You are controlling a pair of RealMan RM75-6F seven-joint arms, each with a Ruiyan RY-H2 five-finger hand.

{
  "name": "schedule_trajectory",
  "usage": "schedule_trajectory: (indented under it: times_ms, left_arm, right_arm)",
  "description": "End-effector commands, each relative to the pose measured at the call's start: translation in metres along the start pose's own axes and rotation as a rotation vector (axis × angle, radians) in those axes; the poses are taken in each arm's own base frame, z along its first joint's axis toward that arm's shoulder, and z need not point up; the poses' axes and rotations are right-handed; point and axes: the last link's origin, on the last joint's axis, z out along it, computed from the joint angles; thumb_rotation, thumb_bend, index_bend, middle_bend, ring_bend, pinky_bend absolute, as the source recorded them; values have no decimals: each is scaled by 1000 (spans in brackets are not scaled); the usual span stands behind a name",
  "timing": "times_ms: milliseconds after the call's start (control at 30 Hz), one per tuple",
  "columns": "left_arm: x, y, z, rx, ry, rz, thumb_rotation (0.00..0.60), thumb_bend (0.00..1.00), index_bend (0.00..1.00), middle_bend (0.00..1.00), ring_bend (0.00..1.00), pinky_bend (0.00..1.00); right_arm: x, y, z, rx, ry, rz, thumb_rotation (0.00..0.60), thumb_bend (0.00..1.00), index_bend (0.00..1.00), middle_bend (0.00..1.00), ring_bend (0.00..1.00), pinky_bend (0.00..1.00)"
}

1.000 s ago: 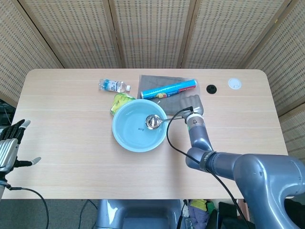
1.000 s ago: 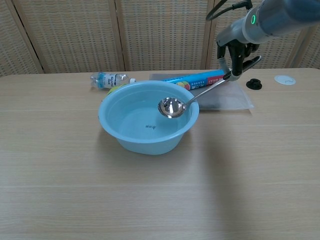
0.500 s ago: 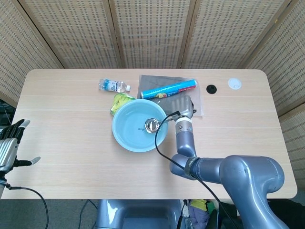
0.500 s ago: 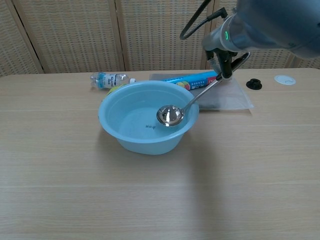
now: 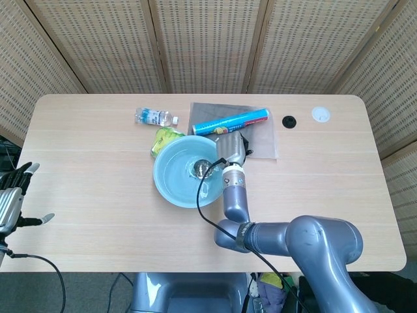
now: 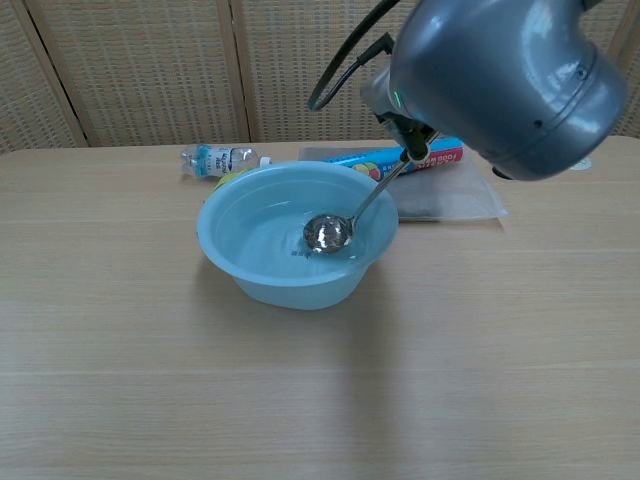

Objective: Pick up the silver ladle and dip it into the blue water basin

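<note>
We start at the fingers. Those of our right hand (image 5: pixel 233 149) are closed around the upper end of the ladle (image 6: pixel 330 233) handle; the chest view shows the handle running up into the grip, though the forearm housing hides most of the hand there, so we cannot tell exactly how the fingers wrap it. The handle slopes down and to the left from the grip, over the far-right rim of the basin (image 6: pixel 222 210).

The ladle bowl sits low inside the basin, right of centre, and appears to lie at or just below the water surface. Whether it touches the bottom we cannot tell.

Our left hand (image 5: pixel 12 195) rests off the left table edge, fingers apart, holding nothing.

Task status, as we judge it: the pick-up is done and the dip is essentially reached or in its last part. What may remain is confirming full immersion of the bowl.

Behind the basin lie a blue tube (image 5: pixel 230 122) on a grey mat (image 5: pixel 215 110), a small bottle (image 5: pixel 154 117) and a yellow-green packet (image 5: pixel 165 137) touching the far-left rim.
</note>
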Motion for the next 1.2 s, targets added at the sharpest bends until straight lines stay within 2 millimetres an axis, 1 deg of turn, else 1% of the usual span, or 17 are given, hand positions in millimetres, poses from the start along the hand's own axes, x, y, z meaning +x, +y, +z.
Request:
schedule_trajectory:
  times_ms: [33,300,567,700,767,933,1067,1200]
  left_arm:
    - [0,-1,1,2,-2,-2,600,0,0,0,0,0]
    - [-1,0,1,1,-9,1,600,0,0,0,0,0]
    - [-2,0,1,1,-12,5,600,0,0,0,0,0]
    - [-3,0,2,3,-13,6,600,0,0,0,0,0]
    - [-3,0,2,4,-13,6,600,0,0,0,0,0]
    - [-2,-1,2,5,-12,4,600,0,0,0,0,0]
    - [-3,-1,2,4,-16,5,600,0,0,0,0,0]
    - [-3,0,2,2,-20,5,600,0,0,0,0,0]
  right_arm:
    - [-5,-7,1,-2,14,-80,600,1000,906,958,949,1000]
    - [-9,-17,-3,28,48,-184,600,1000,906,958,949,1000]
    - [-14,-26,-10,78,39,-208,600,1000,906,958,949,1000]
    - [-13,-29,-14,105,25,-182,600,1000,906,958,949,1000]
    - [-12,-31,-15,118,2,-141,600,1000,906,958,949,1000]
    - [-9,-32,-20,168,-128,41,600,1000,906,958,949,1000]
    - [-3,-25,-19,184,-210,173,600,1000,906,958,949,1000]
    - [3,-12,-18,193,-272,293,600,1000,906,958,949,1000]
